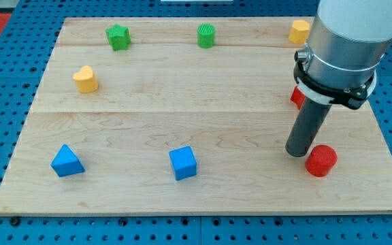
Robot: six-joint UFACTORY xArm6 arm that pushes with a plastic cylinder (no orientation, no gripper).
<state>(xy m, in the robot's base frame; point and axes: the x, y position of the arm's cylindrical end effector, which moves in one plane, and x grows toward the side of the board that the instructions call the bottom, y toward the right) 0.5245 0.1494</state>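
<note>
**Near the right edge: rod tip beside a red cylinder**

Toward the view's lower right, my tip [298, 152] sits on the pale wooden board [203, 122], just left of the small red cylinder block [320, 160], close to touching it. No pincer exists; the rod simply ends blunt. Another red block [295, 97] shows partly behind the rod, and a yellow block [299, 31] lies above. The cylinder looks light, rigid and smooth, likely to slide or roll aside; contact on its flat-facing side would steady it.
</note>
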